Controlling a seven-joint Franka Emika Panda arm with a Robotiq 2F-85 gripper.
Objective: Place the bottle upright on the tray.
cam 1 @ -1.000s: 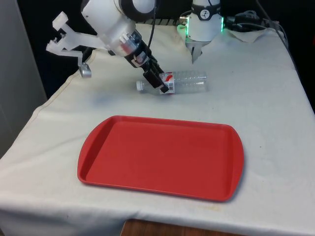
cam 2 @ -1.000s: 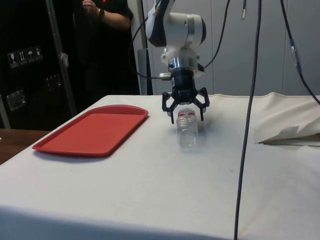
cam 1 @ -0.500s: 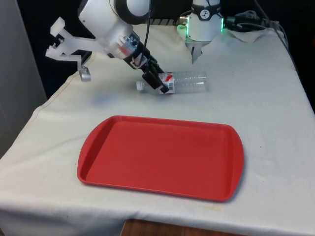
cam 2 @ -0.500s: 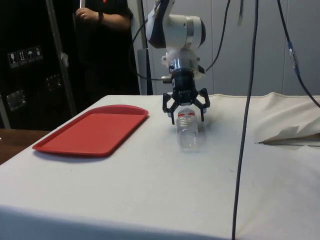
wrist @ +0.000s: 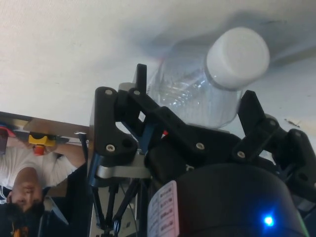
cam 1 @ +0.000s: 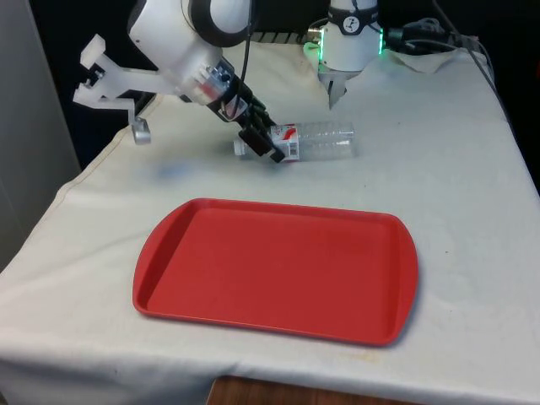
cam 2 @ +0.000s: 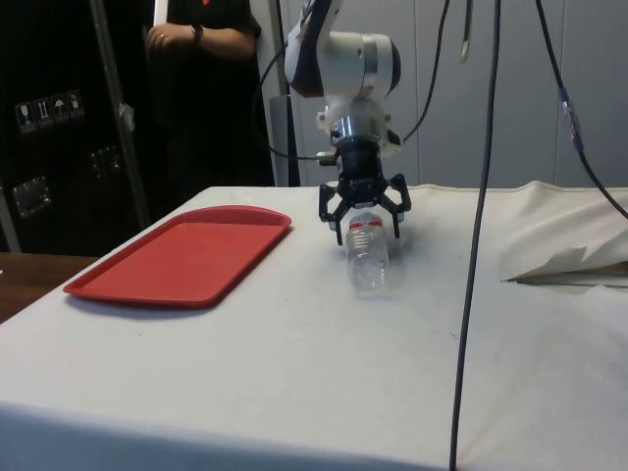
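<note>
Grasp step: gripper straddling the fallen bottle, not yet closed.

Front view: clear bottle [cam 1: 314, 141] lies on its side on the table [cam 1: 472, 194], beyond the red tray's [cam 1: 278, 268] far edge; gripper [cam 1: 263, 142] at its neck.
Side view: fingers spread either side of the bottle [cam 2: 368, 257], holding nothing.
Wrist view: clear bottle [wrist: 238, 51] between the fingers.
Next, likely: close, lift, turn upright.

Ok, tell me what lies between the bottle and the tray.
Bare white cloth. In the front view nothing lies between the lying bottle and the red tray; the side view agrees.
</note>
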